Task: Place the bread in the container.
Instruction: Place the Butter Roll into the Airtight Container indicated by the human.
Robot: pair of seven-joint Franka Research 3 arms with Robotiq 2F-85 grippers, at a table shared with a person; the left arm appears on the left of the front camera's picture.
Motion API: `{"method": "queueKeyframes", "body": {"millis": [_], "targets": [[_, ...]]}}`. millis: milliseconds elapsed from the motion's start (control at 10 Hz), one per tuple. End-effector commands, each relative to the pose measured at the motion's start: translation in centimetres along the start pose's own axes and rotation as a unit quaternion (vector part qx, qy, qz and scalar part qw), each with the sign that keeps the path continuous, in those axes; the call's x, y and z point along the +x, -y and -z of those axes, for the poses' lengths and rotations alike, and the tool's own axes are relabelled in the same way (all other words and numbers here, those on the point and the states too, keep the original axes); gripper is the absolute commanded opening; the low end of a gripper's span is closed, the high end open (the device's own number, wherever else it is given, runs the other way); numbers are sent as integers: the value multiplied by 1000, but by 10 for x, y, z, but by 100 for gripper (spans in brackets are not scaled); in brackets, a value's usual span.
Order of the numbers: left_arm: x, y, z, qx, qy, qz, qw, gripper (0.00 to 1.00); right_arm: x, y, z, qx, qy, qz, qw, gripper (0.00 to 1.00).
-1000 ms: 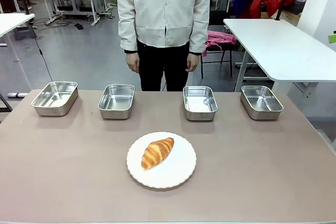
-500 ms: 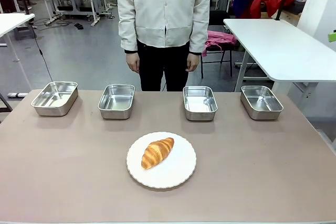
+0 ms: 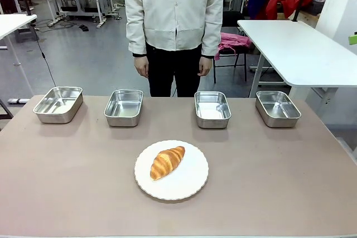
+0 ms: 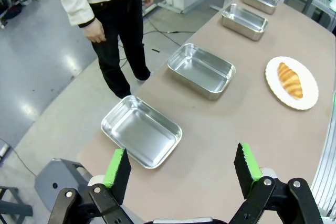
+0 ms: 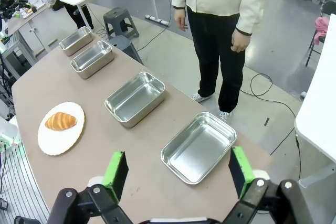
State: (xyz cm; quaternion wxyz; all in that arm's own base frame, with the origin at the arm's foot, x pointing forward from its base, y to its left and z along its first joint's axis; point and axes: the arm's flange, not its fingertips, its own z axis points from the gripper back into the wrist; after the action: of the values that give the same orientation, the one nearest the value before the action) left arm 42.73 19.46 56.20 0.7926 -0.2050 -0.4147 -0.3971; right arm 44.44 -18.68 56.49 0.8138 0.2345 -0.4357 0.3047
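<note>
1. Croissant [image 3: 167,162] lies on a round white plate [image 3: 191,181], on the plate's left half. Long axis is diagonal, with one tip toward the far right. Nothing touches it but the plate.
2. The plate sits near the middle of the tan table [image 3: 279,182], on the robot's side and well apart from the trays.
3. Four steel trays stand in a row along the far edge: far-left tray [image 3: 58,104], inner-left tray [image 3: 124,107], inner-right tray [image 3: 212,109] and far-right tray [image 3: 278,108]. All sit flat with the open side up, and nothing shows inside them except reflections. There are gaps between all of them, and the widest is between the two inner ones, straight beyond the plate. I cannot tell which tray is meant for the croissant.
4. Left gripper [image 4: 182,166], seen from its own wrist camera, is up in the air over the table's left end. Its green-padded fingers are spread wide with nothing between them. The far-left tray [image 4: 140,131] is the nearest thing below, and the croissant [image 4: 290,80] is well off.
5. Right gripper [image 5: 177,167] is likewise high over the table's right end. Its fingers are wide apart and hold nothing. The far-right tray [image 5: 198,147] lies just beyond the fingertips in that view.
6. A person [image 3: 174,9] in a pale jacket and dark trousers stands at the far side, behind the middle of the row. Both hands hang at the sides, clear of the table.
</note>
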Motion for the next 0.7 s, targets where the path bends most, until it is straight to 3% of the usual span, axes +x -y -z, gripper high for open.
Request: {"method": "queueKeyframes", "body": {"millis": [0, 600], "targets": [[1, 1, -1, 0, 3, 2, 1000, 100, 0, 0, 0, 2, 1, 0, 1000, 100], [1, 1, -1, 0, 3, 2, 1000, 100, 0, 0, 0, 2, 1, 0, 1000, 100]]}}
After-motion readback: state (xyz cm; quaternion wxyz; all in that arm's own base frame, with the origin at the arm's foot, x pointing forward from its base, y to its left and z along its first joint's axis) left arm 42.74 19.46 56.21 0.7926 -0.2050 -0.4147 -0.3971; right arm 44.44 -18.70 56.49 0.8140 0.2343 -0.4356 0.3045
